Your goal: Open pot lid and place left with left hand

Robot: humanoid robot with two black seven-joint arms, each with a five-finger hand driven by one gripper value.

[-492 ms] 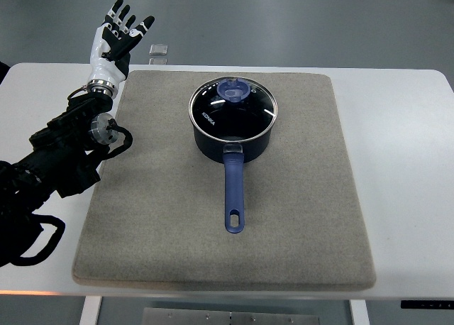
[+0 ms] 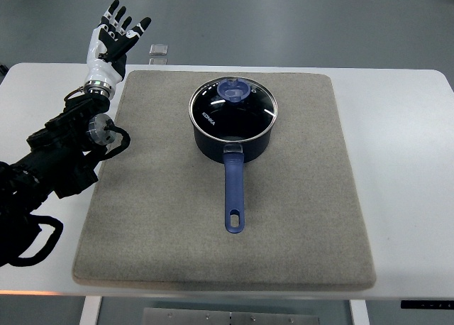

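Observation:
A dark blue saucepan stands near the middle of the grey mat, its long handle pointing toward me. A glass lid with a blue knob sits closed on the pot. My left hand is raised at the far left corner of the mat, fingers spread and holding nothing. It is well to the left of the pot and apart from it. The left arm comes in from the lower left.
The mat lies on a white table. A small square grey object rests at the table's far edge, just right of my left hand. Bare mat stretches left and right of the pot.
My left hand and arm have shifted slightly left. The pot and lid have not moved.

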